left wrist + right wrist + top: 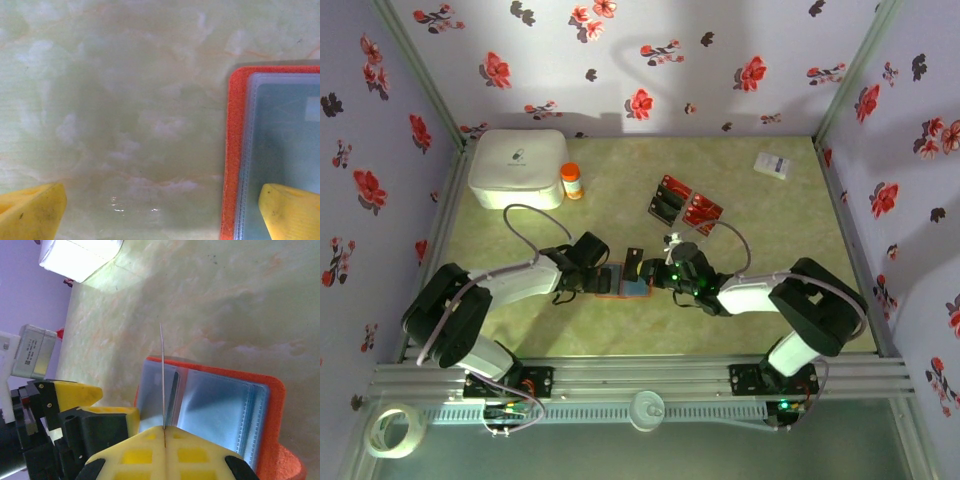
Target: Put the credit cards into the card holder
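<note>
Reaching low, right gripper (164,432) pinches credit card (162,375) | left gripper (160,212) spread, perhaps pinning card holder (233,150)

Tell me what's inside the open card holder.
Clear bluish-grey sleeves line the card holder. The right gripper pinches a card edge-on, standing over one sleeve. Its yellow fingers cover the sleeves' near part, so cards already tucked there cannot be seen.
</note>
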Available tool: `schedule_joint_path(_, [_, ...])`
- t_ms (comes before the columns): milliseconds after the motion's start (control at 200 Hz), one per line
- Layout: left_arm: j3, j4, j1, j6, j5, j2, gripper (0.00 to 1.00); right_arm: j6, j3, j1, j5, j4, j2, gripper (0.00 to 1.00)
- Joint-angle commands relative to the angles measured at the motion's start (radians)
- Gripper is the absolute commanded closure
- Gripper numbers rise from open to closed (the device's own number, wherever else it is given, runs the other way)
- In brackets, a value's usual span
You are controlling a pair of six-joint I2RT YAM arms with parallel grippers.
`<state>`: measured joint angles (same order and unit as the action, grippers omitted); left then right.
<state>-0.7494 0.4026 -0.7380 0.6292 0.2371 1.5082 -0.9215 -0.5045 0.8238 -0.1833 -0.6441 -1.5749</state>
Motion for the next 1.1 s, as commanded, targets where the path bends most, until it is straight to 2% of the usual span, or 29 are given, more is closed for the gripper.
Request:
schedule_joint_path(0, [0.027, 0.03, -0.009, 0.019, 0.034, -0.009, 0.0, -0.015, -0.009, 0.011, 0.017, -0.056, -0.031, 1.0])
schedule_joint_path(720, [0.035, 0.021, -0.015, 0.026, 0.034, -0.017, 0.0, -0.048, 0.005, 0.035, 0.025, -0.105, -0.092, 1.0])
schedule_joint_path(1095, [0.036, 0.021, -0.018, 0.029, 0.034, -0.025, 0.0, -0.082, 0.033, 0.052, 0.079, -0.077, -0.081, 1.0])
